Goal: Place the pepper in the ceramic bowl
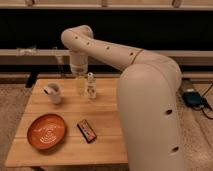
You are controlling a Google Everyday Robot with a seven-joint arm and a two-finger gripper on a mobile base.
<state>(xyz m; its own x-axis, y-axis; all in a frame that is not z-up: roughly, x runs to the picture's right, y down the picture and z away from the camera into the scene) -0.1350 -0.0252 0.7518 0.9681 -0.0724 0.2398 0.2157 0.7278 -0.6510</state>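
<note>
The ceramic bowl [46, 132] is a wide orange-brown dish with pale swirls inside. It sits empty at the front left of the wooden table [105, 112]. My gripper [81, 86] hangs down from the white arm at the back middle of the table, just left of a small pale shaker bottle [90, 85]. It is well behind and to the right of the bowl. The pepper does not show anywhere in view; whether the gripper hides it cannot be told.
A white mug [53, 93] stands at the back left of the table. A dark flat packet [86, 130] lies just right of the bowl. My bulky arm covers the table's right side. A blue device [192, 98] with cables lies on the floor at right.
</note>
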